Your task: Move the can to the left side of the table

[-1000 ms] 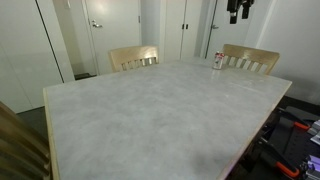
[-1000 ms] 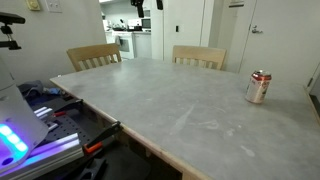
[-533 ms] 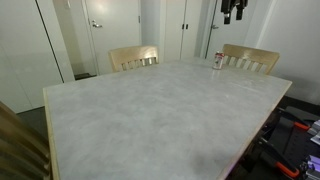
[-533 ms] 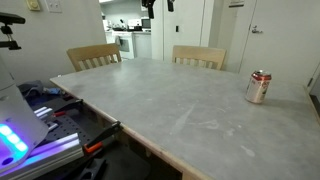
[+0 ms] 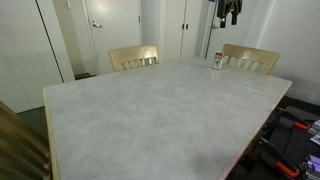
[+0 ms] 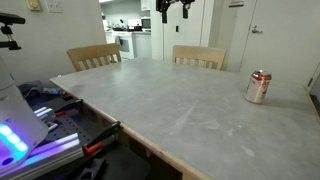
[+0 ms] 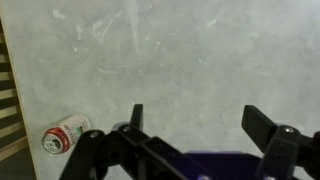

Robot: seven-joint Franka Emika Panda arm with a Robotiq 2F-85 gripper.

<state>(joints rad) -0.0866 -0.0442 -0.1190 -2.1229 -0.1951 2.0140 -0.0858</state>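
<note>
Your gripper (image 7: 193, 115) hangs high, jaws wide apart and empty, since the can (image 7: 65, 135) sits off to its side on the table (image 7: 200, 50).

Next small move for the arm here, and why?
Probably shift the pincer sideways until it is over the can, before any descent. In the wrist view the can sits at the lower left, well outside the open fingers. In both exterior views the pincer hangs high above the table, and the can stands upright near the table's edge, untouched.
</note>
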